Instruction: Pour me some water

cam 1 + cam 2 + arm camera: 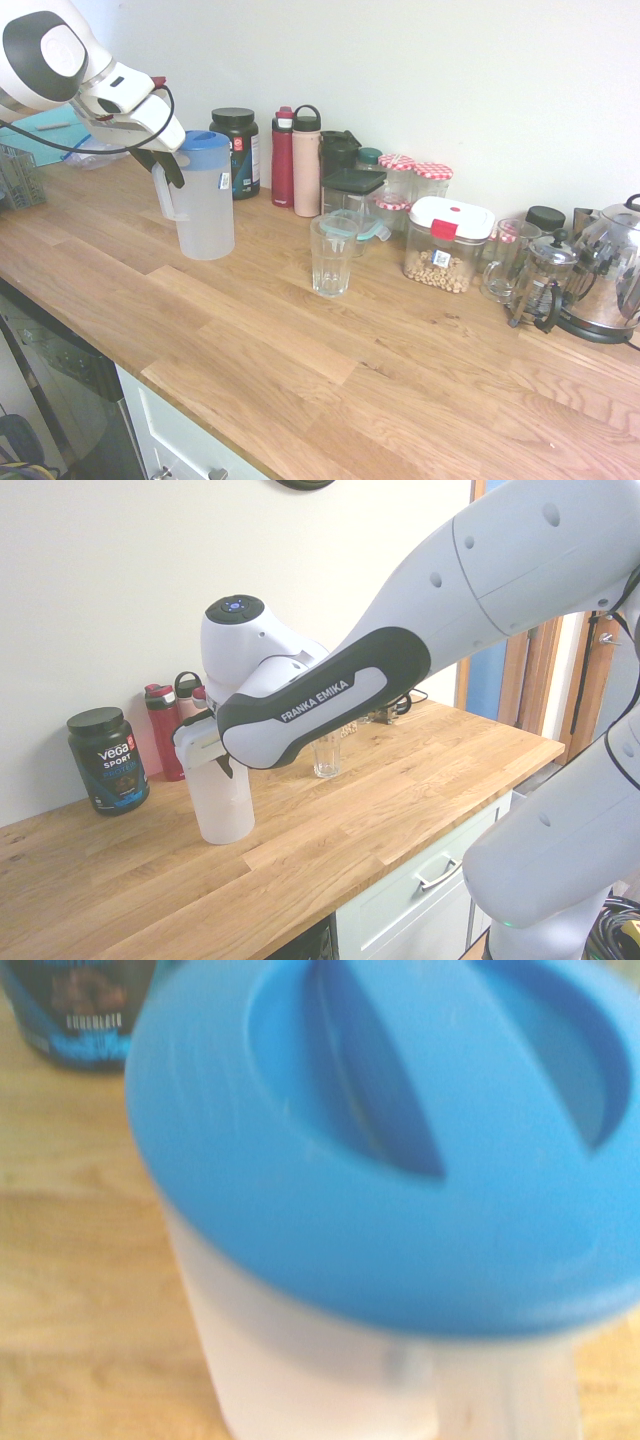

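The frosted white jug (205, 205) with a blue lid (400, 1140) stands upright on the wooden counter (300, 370), left of the ribbed clear glass (331, 258). I cannot make out the water through its cloudy wall. My gripper (168, 165) is at the top of the jug's side handle (163, 195), on the side away from the glass. In the second exterior view the jug (222, 805) stands below my wrist and the glass (326, 755) lies beyond it. The wrist view is filled by the lid from close above.
Along the back wall stand a black tub (238, 150), a red bottle (283, 155) and a pink bottle (306, 160), lidded jars (445, 245), a French press (540, 280) and a kettle (605, 275). The counter's front edge runs along the lower left.
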Controlling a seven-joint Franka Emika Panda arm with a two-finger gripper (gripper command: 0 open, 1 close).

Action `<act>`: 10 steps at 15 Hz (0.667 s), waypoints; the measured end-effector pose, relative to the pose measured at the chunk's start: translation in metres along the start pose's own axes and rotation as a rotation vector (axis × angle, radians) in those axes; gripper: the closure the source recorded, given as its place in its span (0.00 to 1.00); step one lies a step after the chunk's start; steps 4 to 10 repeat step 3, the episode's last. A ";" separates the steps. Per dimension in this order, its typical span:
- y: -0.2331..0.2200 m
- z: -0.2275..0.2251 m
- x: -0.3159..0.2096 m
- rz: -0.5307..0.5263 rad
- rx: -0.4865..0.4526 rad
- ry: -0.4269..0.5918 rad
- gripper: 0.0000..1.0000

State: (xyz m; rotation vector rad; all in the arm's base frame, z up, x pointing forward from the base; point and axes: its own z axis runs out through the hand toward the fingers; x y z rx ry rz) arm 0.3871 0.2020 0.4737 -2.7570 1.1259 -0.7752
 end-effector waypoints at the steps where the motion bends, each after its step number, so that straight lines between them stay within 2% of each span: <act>1: 0.003 -0.002 -0.003 -0.001 -0.024 -0.031 0.00; 3: 0.012 -0.014 -0.007 -0.012 -0.076 -0.148 0.00; 10: 0.012 -0.014 -0.007 -0.012 -0.076 -0.148 0.00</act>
